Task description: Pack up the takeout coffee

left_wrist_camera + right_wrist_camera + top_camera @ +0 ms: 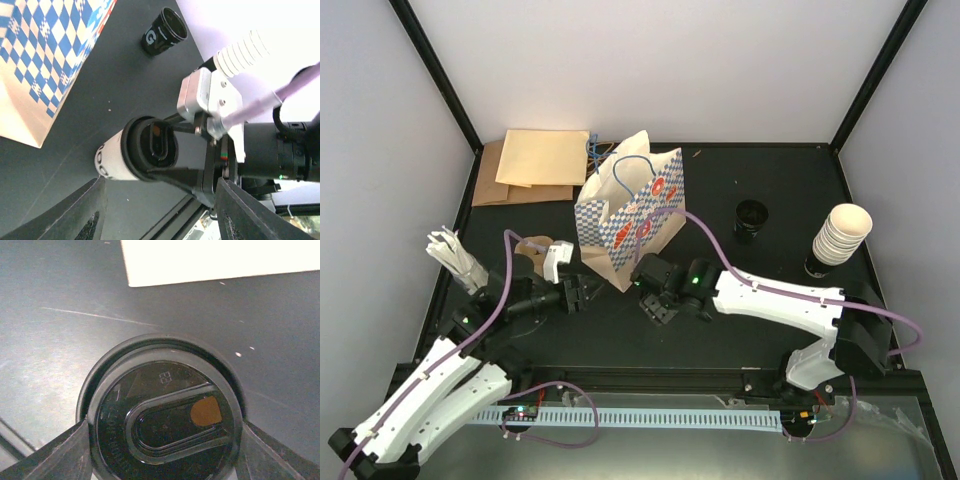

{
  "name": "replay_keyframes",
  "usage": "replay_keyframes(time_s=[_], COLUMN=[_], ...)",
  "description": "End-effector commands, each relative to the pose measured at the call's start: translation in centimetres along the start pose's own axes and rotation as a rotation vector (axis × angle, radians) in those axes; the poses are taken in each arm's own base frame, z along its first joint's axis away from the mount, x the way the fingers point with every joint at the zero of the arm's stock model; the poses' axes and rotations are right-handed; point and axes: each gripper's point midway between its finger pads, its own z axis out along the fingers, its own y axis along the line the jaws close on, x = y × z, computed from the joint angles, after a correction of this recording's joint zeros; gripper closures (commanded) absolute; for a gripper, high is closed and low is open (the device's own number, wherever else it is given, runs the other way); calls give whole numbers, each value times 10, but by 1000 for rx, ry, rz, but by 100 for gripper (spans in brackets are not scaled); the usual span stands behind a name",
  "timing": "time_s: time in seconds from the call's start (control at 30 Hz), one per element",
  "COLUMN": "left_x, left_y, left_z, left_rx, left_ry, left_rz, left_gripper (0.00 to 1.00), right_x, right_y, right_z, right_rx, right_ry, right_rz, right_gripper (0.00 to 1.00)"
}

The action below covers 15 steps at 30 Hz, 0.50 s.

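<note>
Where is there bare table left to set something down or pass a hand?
Bare: the table between the checked bag and the black cup, and the near strip between the grippers and the arm bases. Crowded: between the left gripper, the bag and the right gripper.

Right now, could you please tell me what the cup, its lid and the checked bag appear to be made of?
The cup looks like paper: matte cream wall with print. The lid seems moulded black plastic, glossy with embossed marks. The bag is probably paper, given its creased printed panels.
</note>
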Motion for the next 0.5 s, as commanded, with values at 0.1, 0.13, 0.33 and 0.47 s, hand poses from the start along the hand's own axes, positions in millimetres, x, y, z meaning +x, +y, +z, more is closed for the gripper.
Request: replay_keyframes(time_s=[0.1,0.13,0.33,0.47], left_x=[-10,-10,-12,-25], left_y=[0,0,1,12], left_z=[-9,-9,-10,-19], left_rx=[-54,-53,-68,-195], left_ry=[-29,-29,-32,-49], left_rz=[30,29,42,82], left_gripper=[38,38,38,38], right_x=[20,22,32,29], right_y=[-54,-57,-52,-55], right_z=[2,3,14,11], right_rx=[98,101,78,96], right_ry=[46,51,96,80], right_rz=[137,145,136,145], right_gripper=[32,33,34,34])
